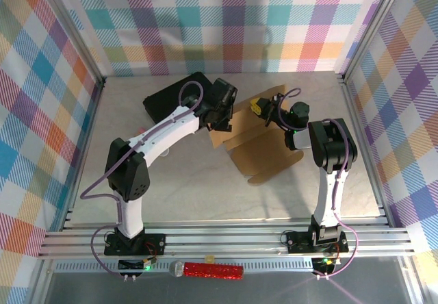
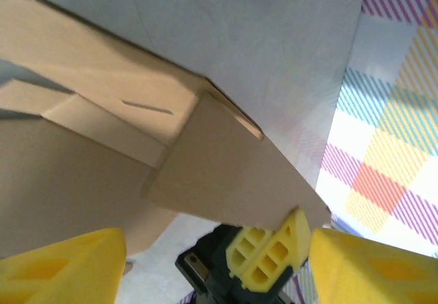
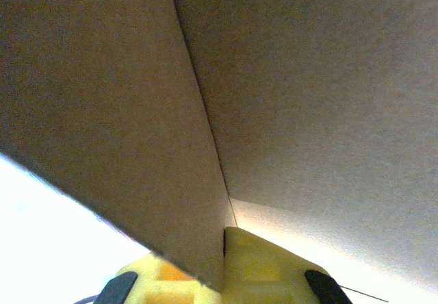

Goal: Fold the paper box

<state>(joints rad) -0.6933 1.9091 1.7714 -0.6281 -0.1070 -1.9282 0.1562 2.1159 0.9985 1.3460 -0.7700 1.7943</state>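
Cardboard of the paper box (image 1: 263, 150) lies partly flat on the table (image 1: 191, 194), right of the black case (image 1: 171, 97) and between the two arms. The right gripper (image 1: 260, 105) has its jaws clamped on a far flap and holds it raised at its crease, seemingly to steady it for folding. The left gripper (image 2: 217, 249) hovers just beside that flap, jaws wide apart and empty, probably ready to push. The sheet's long axis seems to run near-to-far, its raised end toward the far wall.

Brown paper box (image 1: 265, 157) lies open, partly folded.
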